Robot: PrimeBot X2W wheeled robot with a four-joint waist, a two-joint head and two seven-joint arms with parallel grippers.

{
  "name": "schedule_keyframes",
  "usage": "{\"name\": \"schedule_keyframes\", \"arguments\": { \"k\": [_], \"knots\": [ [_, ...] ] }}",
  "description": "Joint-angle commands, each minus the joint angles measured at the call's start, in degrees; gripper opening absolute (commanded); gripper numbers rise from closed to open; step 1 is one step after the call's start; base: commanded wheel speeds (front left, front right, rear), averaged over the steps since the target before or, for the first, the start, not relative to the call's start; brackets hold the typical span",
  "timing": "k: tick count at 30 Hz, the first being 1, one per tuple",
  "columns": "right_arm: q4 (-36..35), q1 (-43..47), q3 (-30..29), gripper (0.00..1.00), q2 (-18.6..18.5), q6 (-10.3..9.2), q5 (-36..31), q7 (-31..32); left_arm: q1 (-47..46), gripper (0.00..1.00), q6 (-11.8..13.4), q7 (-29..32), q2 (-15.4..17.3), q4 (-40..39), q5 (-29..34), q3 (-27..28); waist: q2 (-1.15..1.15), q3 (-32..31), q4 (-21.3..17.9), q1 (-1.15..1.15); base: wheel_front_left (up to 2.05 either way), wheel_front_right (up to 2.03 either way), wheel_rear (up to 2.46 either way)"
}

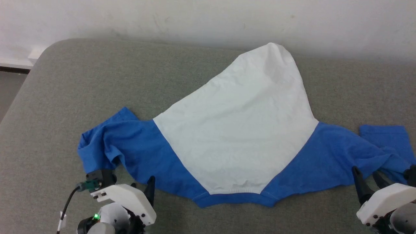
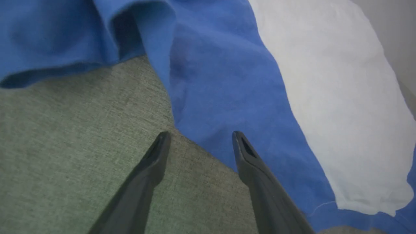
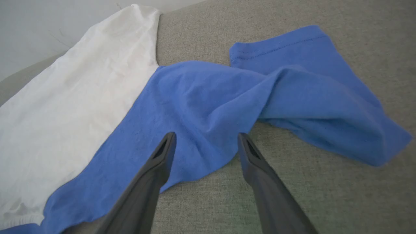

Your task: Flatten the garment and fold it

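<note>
The garment (image 1: 240,130) lies spread on the grey padded surface, white body pointing away and blue neckband (image 1: 234,197) nearest me. Its left blue sleeve (image 1: 100,143) is bunched, and the right sleeve (image 1: 383,143) is twisted and folded over itself. My left gripper (image 1: 141,188) stands open at the near edge of the left sleeve, empty; in the left wrist view the left gripper (image 2: 200,138) straddles the blue hem edge of the garment (image 2: 227,81). At the right sleeve's near edge my right gripper (image 1: 367,177) is open, and the right wrist view shows the right gripper (image 3: 206,138) just over the garment's (image 3: 195,94) blue cloth, holding nothing.
The grey padded surface (image 1: 97,81) runs back to a white wall (image 1: 195,19). Its rounded left corner drops off to the floor (image 1: 6,91). A black cable (image 1: 66,204) hangs from my left wrist.
</note>
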Motion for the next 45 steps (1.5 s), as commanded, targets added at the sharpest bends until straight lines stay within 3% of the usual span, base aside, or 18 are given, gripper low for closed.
{"name": "schedule_keyframes", "arguments": {
  "k": [1,8,9,10,11,18,24,33,45],
  "knots": [
    [0.2,-0.4,0.0,1.00,0.1,-0.05,-0.2,-0.2,-2.0,1.00,-0.6,-0.9,0.7,2.6,1.4,-0.7,0.00,0.4,-0.6,0.00,0.00,0.00,0.00],
    [0.3,-0.3,0.1,1.00,0.1,-0.05,-0.2,-0.2,-5.7,1.00,-0.2,-0.4,1.4,11.0,3.1,-2.3,0.00,0.7,-1.7,0.00,0.00,0.00,0.00],
    [0.3,-0.3,0.1,1.00,0.1,-0.05,-0.2,-0.2,-6.0,0.87,-0.4,-0.2,1.4,11.8,3.0,-2.4,0.00,0.7,-1.9,0.00,0.00,0.00,0.00],
    [0.3,-0.3,0.2,1.00,0.1,-0.05,-0.2,-0.1,-6.3,0.16,-0.6,-0.5,1.4,12.2,2.8,-2.4,0.00,0.7,-2.0,0.00,0.00,0.00,0.00],
    [0.3,-0.2,0.4,1.00,0.1,-0.05,-0.3,0.0,-6.4,0.00,-0.9,-0.5,1.2,12.6,2.5,-2.4,0.00,0.6,-2.0,0.00,0.00,0.00,0.00],
    [-2.1,2.2,4.8,1.00,0.1,-0.05,-0.2,3.7,-5.0,0.00,-1.3,-4.4,0.4,9.1,-0.1,-0.4,0.00,0.6,-1.8,0.00,0.00,0.00,0.00],
    [-3.6,2.8,4.8,1.00,0.1,-0.05,1.0,5.6,-3.1,0.00,-0.7,-5.2,0.1,4.1,-0.4,-0.3,0.00,0.8,-1.4,0.00,0.00,0.00,0.00],
    [3.4,-1.4,2.2,1.00,0.1,-0.05,0.0,13.5,-2.0,0.00,0.0,-3.4,0.2,0.7,-0.3,-1.5,0.00,1.6,-1.5,0.00,0.00,0.00,0.00],
    [9.3,-7.1,8.4,1.00,0.1,-0.05,2.3,12.7,-2.7,0.00,0.0,-3.1,0.2,0.7,-0.3,-2.7,0.00,3.6,-1.3,0.00,0.00,0.00,0.00]
  ]
}}
